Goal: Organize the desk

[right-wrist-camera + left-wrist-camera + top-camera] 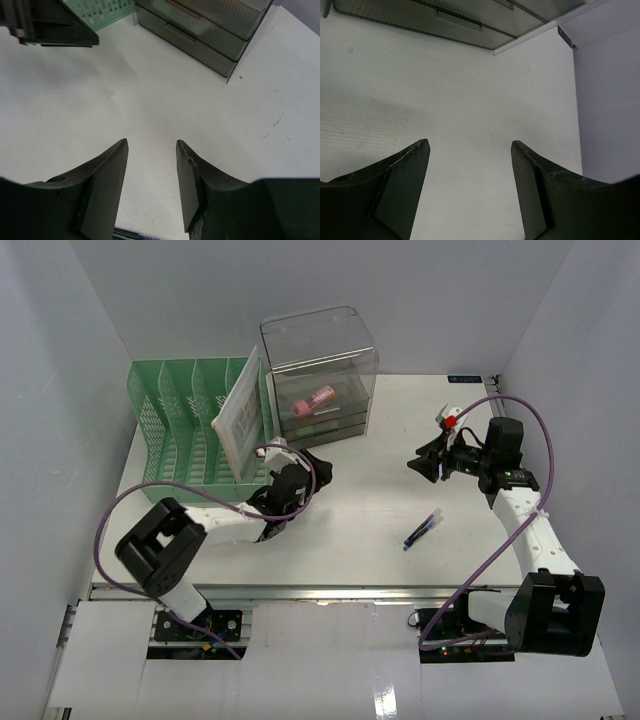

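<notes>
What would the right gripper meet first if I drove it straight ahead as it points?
Likely the bare desk, since the right gripper angles down toward it. Beyond lies the near corner of the drawer box, but depth is unclear.

Nothing legible. The small dark label [465, 378] at the far right corner of the large white flat desk [370, 490] and the white printed sheet [240, 425] in the green mesh rack [165, 425] are too small to read.
</notes>
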Tool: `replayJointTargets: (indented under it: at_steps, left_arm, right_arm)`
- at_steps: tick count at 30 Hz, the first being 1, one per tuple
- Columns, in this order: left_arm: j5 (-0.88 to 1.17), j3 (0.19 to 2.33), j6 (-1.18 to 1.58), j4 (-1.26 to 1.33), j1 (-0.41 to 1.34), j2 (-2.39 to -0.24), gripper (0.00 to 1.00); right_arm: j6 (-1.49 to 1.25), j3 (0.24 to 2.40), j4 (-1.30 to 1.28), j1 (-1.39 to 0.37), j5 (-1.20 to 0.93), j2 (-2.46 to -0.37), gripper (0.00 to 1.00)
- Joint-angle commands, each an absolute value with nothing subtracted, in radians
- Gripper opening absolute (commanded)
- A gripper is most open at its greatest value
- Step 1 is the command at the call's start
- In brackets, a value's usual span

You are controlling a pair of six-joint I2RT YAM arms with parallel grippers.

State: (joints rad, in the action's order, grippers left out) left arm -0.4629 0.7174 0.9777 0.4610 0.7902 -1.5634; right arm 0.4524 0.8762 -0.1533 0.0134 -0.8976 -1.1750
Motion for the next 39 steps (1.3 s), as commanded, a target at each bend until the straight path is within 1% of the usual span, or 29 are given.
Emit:
replayJointTargets:
  at_steps: [1, 3, 5, 7, 10, 13, 15, 19, 25, 28, 33, 36, 39]
  left_arm:
    - [-0.596, 0.812, 1.133, 0.666, 0.796, -1.714, 0.61]
    - [-0.608, 0.836, 1.174, 0.726, 0.795, -1.779, 0.53]
    - [-0.615, 0.856, 1.221, 0.797, 0.795, -1.85, 0.49]
    - [-0.603, 0.865, 1.242, 0.889, 0.789, -1.916, 0.51]
    - [-0.567, 0.875, 1.257, 1.097, 0.768, -2.018, 0.56]
    - [-0.58, 0.877, 1.247, 1.257, 0.758, -2.103, 0.56]
    - [-0.601, 0.888, 1.201, 1.315, 0.754, -2.139, 0.57]
    - [-0.621, 0.919, 1.144, 1.29, 0.745, -2.156, 0.61]
    - [-0.645, 0.976, 1.115, 1.246, 0.726, -2.19, 0.61]
    - [-0.657, 1.001, 1.133, 1.207, 0.72, -2.206, 0.6]
    - [-0.67, 1.033, 1.176, 1.128, 0.716, -2.219, 0.54]
    - [-0.669, 1.039, 1.203, 1.083, 0.716, -2.212, 0.53]
    - [-0.675, 1.04, 1.223, 1.038, 0.716, -2.198, 0.54]
  right_arm:
    - [0.405, 0.855, -0.075, 0.047, -0.977, -1.135, 0.5]
    - [0.403, 0.853, -0.072, 0.055, -0.987, -1.132, 0.5]
    - [0.403, 0.851, -0.071, 0.063, -0.997, -1.129, 0.5]
    - [0.405, 0.85, -0.07, 0.068, -1.007, -1.127, 0.5]
    - [0.406, 0.848, -0.068, 0.076, -1.015, -1.126, 0.5]
    - [0.407, 0.844, -0.069, 0.088, -1.024, -1.123, 0.5]
    - [0.407, 0.842, -0.069, 0.098, -1.034, -1.125, 0.5]
    - [0.408, 0.844, -0.071, 0.117, -1.053, -1.126, 0.5]
    - [0.403, 0.844, -0.071, 0.13, -1.074, -1.127, 0.5]
    - [0.399, 0.844, -0.071, 0.142, -1.086, -1.126, 0.5]
    - [0.389, 0.844, -0.069, 0.171, -1.114, -1.121, 0.5]
    - [0.385, 0.842, -0.069, 0.181, -1.127, -1.121, 0.5]
    - [0.384, 0.841, -0.069, 0.181, -1.135, -1.121, 0.5]
